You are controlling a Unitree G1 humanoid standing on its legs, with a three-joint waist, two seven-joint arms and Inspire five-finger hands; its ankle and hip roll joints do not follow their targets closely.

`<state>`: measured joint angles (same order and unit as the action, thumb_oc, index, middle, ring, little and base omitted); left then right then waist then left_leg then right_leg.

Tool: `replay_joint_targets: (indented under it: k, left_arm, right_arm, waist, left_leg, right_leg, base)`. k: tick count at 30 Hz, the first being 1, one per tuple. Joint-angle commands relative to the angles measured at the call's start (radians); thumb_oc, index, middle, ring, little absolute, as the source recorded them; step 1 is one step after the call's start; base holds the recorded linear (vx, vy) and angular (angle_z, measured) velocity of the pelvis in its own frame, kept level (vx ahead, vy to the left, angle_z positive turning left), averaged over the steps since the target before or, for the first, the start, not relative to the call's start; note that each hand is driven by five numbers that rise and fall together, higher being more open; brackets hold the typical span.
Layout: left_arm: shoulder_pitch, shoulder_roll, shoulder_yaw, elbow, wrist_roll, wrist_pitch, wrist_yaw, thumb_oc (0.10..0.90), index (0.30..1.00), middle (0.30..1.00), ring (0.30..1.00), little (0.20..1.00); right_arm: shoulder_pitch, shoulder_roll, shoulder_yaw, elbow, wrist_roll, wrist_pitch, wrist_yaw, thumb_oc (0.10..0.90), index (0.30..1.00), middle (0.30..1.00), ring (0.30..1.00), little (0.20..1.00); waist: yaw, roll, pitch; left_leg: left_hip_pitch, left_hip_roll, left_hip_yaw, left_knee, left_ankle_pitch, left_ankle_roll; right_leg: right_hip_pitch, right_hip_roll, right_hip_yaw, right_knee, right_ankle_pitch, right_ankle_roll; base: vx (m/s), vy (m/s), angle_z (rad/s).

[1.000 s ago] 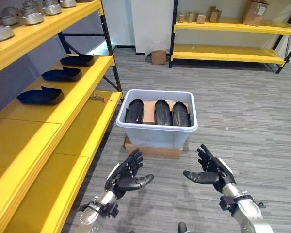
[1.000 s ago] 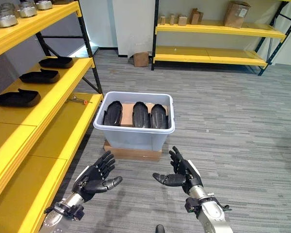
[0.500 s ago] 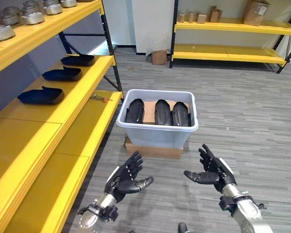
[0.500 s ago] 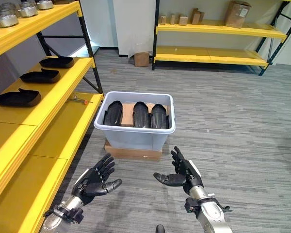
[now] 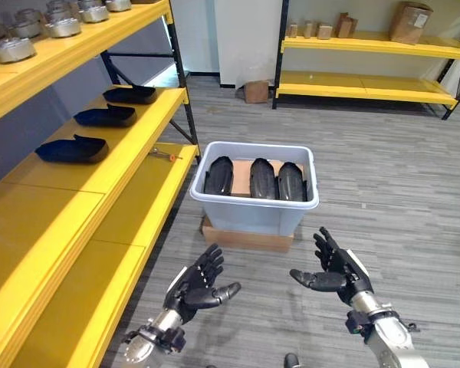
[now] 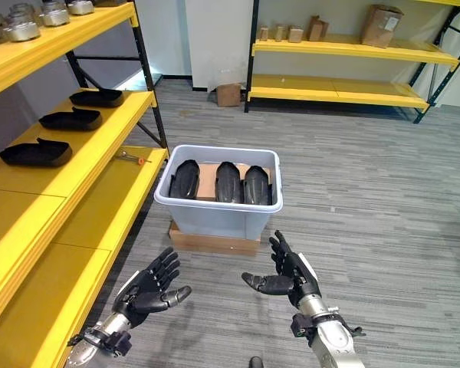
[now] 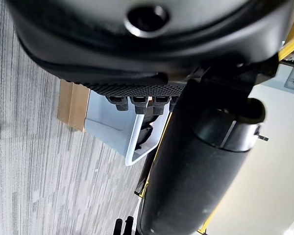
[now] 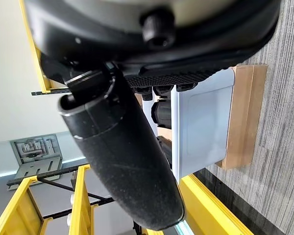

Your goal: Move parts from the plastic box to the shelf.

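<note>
parts (image 5: 264, 179): three black moulded pieces, standing side by side in the plastic box, brown cardboard showing behind them
shelf (image 5: 77, 192): yellow rack on the left. Middle level has three more black parts (image 5: 70, 149) in a row, well apart from each other; the top level holds a line of grey metal pots (image 5: 15, 49)
small tool (image 5: 162, 154): lying on the lower yellow board, near the box's left side, red tip on it
plastic box (image 5: 254, 212): pale grey-blue tub on the floor, sat on a flat cardboard slab (image 5: 246, 238)
left hand (image 5: 195, 285): hovering low in front of the box, fingers spread, holding nothing
right hand (image 5: 333, 271): same deal, fingers apart, palm turned inward, empty
far shelf (image 5: 368, 67): yellow too, with a few cardboard boxes (image 5: 410, 21) on it
writing: nothing I can make out anywhere
</note>
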<state>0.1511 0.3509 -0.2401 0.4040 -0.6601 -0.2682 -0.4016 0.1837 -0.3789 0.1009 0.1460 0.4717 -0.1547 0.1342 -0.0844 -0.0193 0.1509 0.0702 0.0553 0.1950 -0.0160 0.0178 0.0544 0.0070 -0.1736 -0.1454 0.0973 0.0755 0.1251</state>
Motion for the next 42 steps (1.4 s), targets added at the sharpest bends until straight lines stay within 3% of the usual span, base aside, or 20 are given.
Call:
replay_joint_targets:
  k: [1, 4, 6, 8, 11, 13, 19, 22, 28, 29, 33, 36, 37, 38, 39, 40, 41, 42]
  left_arm:
    - [-0.088, 0.012, 0.037, -0.054, -0.019, -0.103, -0.046, 0.900, 1.000, 1.000, 1.000, 1.000]
    - [-0.102, 0.007, 0.016, -0.058, -0.024, -0.098, -0.065, 0.900, 1.000, 1.000, 1.000, 1.000]
    - [-0.123, 0.007, -0.008, -0.075, -0.013, -0.085, -0.059, 0.900, 1.000, 1.000, 1.000, 1.000]
    - [-0.126, 0.003, -0.011, -0.076, -0.004, -0.090, -0.062, 0.900, 1.000, 1.000, 1.000, 1.000]
    - [-0.112, 0.003, -0.022, -0.094, 0.012, -0.095, -0.064, 0.900, 1.000, 1.000, 1.000, 1.000]
    - [-0.109, -0.002, -0.033, -0.106, 0.021, -0.092, -0.062, 0.900, 1.000, 1.000, 1.000, 1.000]
    - [-0.084, -0.010, -0.036, -0.112, -0.011, -0.120, -0.026, 0.900, 1.000, 1.000, 1.000, 1.000]
    - [-0.075, -0.020, -0.018, -0.117, -0.022, -0.119, -0.024, 0.900, 1.000, 1.000, 1.000, 1.000]
    - [-0.078, -0.026, -0.001, -0.125, -0.038, -0.101, -0.031, 0.900, 1.000, 1.000, 1.000, 1.000]
    - [-0.082, -0.029, 0.008, -0.119, -0.036, -0.104, -0.022, 0.900, 1.000, 1.000, 1.000, 1.000]
    - [-0.089, -0.031, 0.019, -0.118, -0.012, -0.124, 0.018, 0.900, 1.000, 1.000, 1.000, 1.000]
    - [-0.091, -0.033, 0.022, -0.122, -0.017, -0.123, 0.017, 0.900, 1.000, 1.000, 1.000, 1.000]
    - [-0.086, -0.027, 0.028, -0.132, -0.014, -0.119, 0.009, 0.900, 1.000, 1.000, 1.000, 1.000]
    - [-0.078, -0.014, 0.017, -0.137, -0.022, -0.121, 0.004, 0.900, 1.000, 1.000, 1.000, 1.000]
    - [-0.078, -0.013, 0.016, -0.138, -0.023, -0.122, 0.004, 0.900, 1.000, 1.000, 1.000, 1.000]
    - [-0.079, -0.010, 0.010, -0.136, -0.030, -0.125, 0.003, 0.900, 1.000, 1.000, 1.000, 1.000]
    - [-0.073, -0.008, 0.005, -0.132, -0.048, -0.141, 0.002, 0.900, 1.000, 1.000, 1.000, 1.000]
    - [-0.067, -0.009, 0.009, -0.127, -0.053, -0.149, -0.004, 0.900, 1.000, 1.000, 1.000, 1.000]
  right_arm:
    - [-0.142, -0.006, -0.037, -0.077, 0.007, -0.181, -0.001, 0.900, 1.000, 1.000, 1.000, 1.000]
    - [-0.143, -0.015, -0.053, -0.091, 0.004, -0.175, 0.006, 0.900, 1.000, 1.000, 1.000, 1.000]
    - [-0.143, -0.021, -0.067, -0.109, -0.010, -0.171, 0.005, 0.900, 1.000, 1.000, 1.000, 1.000]
    - [-0.147, -0.020, -0.067, -0.113, -0.015, -0.165, -0.003, 0.900, 1.000, 1.000, 1.000, 1.000]
    - [-0.143, -0.011, -0.057, -0.110, -0.031, -0.160, -0.010, 0.900, 1.000, 1.000, 1.000, 1.000]
    - [-0.136, -0.013, -0.059, -0.101, -0.038, -0.159, -0.018, 0.900, 1.000, 1.000, 1.000, 1.000]
    - [-0.111, -0.021, -0.049, -0.075, -0.129, -0.156, -0.079, 0.900, 1.000, 1.000, 1.000, 1.000]
    - [-0.099, -0.042, -0.057, -0.048, -0.096, -0.155, -0.051, 0.900, 1.000, 1.000, 1.000, 1.000]
    - [-0.089, -0.048, -0.067, -0.051, -0.059, -0.148, -0.020, 0.900, 1.000, 1.000, 1.000, 1.000]
    - [-0.078, -0.046, -0.072, -0.054, -0.071, -0.153, -0.022, 0.900, 1.000, 1.000, 1.000, 1.000]
    - [-0.055, -0.053, -0.083, -0.064, -0.130, -0.170, -0.039, 0.900, 1.000, 1.000, 1.000, 1.000]
    - [-0.045, -0.059, -0.082, -0.074, -0.134, -0.180, -0.040, 0.900, 1.000, 1.000, 1.000, 1.000]
    - [-0.038, -0.062, -0.085, -0.093, -0.133, -0.179, -0.039, 0.900, 1.000, 1.000, 1.000, 1.000]
    - [-0.026, -0.072, -0.090, -0.117, -0.120, -0.168, -0.040, 0.900, 1.000, 1.000, 1.000, 1.000]
    - [-0.026, -0.074, -0.090, -0.118, -0.119, -0.166, -0.041, 0.900, 1.000, 1.000, 1.000, 1.000]
    - [-0.022, -0.083, -0.089, -0.122, -0.115, -0.162, -0.043, 0.900, 1.000, 1.000, 1.000, 1.000]
    - [-0.018, -0.099, -0.080, -0.120, -0.106, -0.166, -0.033, 0.900, 1.000, 1.000, 1.000, 1.000]
    - [-0.016, -0.105, -0.076, -0.118, -0.104, -0.168, -0.026, 0.900, 1.000, 1.000, 1.000, 1.000]
  waist:
    - [-0.021, -0.001, 0.037]
    - [-0.044, -0.010, 0.042]
    - [-0.069, -0.021, 0.049]
    - [-0.077, -0.027, 0.055]
    - [-0.089, -0.031, 0.062]
    - [-0.097, -0.032, 0.058]
    - [-0.102, -0.020, 0.029]
    - [-0.097, -0.021, 0.014]
    - [-0.096, -0.022, 0.008]
    - [-0.100, -0.026, 0.009]
    - [-0.099, -0.029, 0.016]
    - [-0.096, -0.029, 0.023]
    - [-0.097, -0.028, 0.034]
    - [-0.102, -0.022, 0.043]
    - [-0.101, -0.023, 0.045]
    - [-0.098, -0.016, 0.053]
    - [-0.082, 0.002, 0.063]
    - [-0.075, 0.006, 0.067]
  left_leg:
    - [0.039, -0.029, 0.039, 0.034, -0.124, 0.030]
    - [0.048, -0.045, 0.023, 0.033, -0.136, 0.033]
    - [0.069, -0.068, -0.007, 0.017, -0.148, 0.026]
    - [0.093, -0.077, -0.011, -0.002, -0.156, 0.019]
    - [0.128, -0.085, -0.017, -0.013, -0.173, 0.020]
    - [0.133, -0.088, -0.030, 0.001, -0.184, 0.023]
    - [0.150, -0.061, 0.005, 0.046, -0.213, 0.003]
    - [0.127, -0.039, -0.008, 0.123, -0.215, -0.011]
    - [0.069, -0.010, -0.032, 0.300, -0.146, -0.034]
    - [0.013, 0.007, -0.019, 0.526, -0.087, -0.054]
    - [-0.088, 0.006, -0.032, 0.668, -0.068, -0.045]
    - [-0.123, -0.001, -0.043, 0.657, -0.073, -0.035]
    - [-0.148, 0.008, -0.029, 0.540, -0.062, -0.029]
    - [-0.167, 0.024, -0.016, 0.393, -0.013, -0.048]
    - [-0.166, 0.023, -0.017, 0.376, -0.009, -0.049]
    - [-0.175, 0.019, -0.032, 0.294, 0.008, -0.058]
    - [-0.203, 0.019, -0.093, 0.133, 0.085, -0.089]
    - [-0.213, 0.027, -0.118, 0.091, 0.112, -0.099]
  right_leg:
    - [-0.070, 0.000, 0.002, 0.306, -0.065, 0.019]
    - [-0.095, 0.063, 0.040, 0.258, -0.070, 0.018]
    - [-0.126, 0.107, 0.075, 0.130, -0.045, 0.010]
    - [-0.142, 0.118, 0.069, 0.030, -0.008, 0.015]
    - [-0.195, 0.123, 0.092, -0.008, 0.060, 0.036]
    - [-0.182, 0.126, 0.112, -0.037, 0.055, 0.022]
    - [-0.124, 0.128, 0.073, -0.031, -0.011, -0.027]
    - [-0.082, 0.148, 0.085, -0.024, -0.051, -0.065]
    - [-0.061, 0.171, 0.104, -0.003, -0.093, -0.106]
    - [-0.041, 0.186, 0.104, 0.002, -0.116, -0.139]
    - [-0.018, 0.198, 0.111, 0.007, -0.126, -0.159]
    - [-0.010, 0.202, 0.127, 0.012, -0.130, -0.159]
    - [0.004, 0.207, 0.152, 0.017, -0.140, -0.153]
    - [0.030, 0.210, 0.166, 0.006, -0.151, -0.144]
    - [0.035, 0.208, 0.167, 0.004, -0.152, -0.142]
    - [0.055, 0.209, 0.174, -0.007, -0.158, -0.135]
    - [0.088, 0.220, 0.199, -0.027, -0.166, -0.126]
    - [0.100, 0.222, 0.210, -0.032, -0.168, -0.124]
  base:
    - [0.07, 0.011, 0.06]
    - [0.14, -0.030, -0.19]
    - [0.26, -0.154, 0.06]
    - [0.24, -0.176, 0.16]
    - [0.28, -0.190, 0.19]
    - [0.32, -0.212, 0.14]
    - [0.31, -0.222, 0.33]
    - [0.30, -0.260, -0.03]
    - [0.16, -0.195, -0.13]
    - [0.22, -0.341, -0.12]
    - [0.10, -0.167, -0.14]
    - [0.06, -0.016, -0.16]
    - [0.17, 0.096, -0.17]
    - [0.18, 0.105, -0.08]
    - [0.16, 0.144, -0.04]
    - [0.21, 0.179, -0.03]
    - [0.28, 0.211, -0.06]
    - [0.24, 0.166, -0.07]
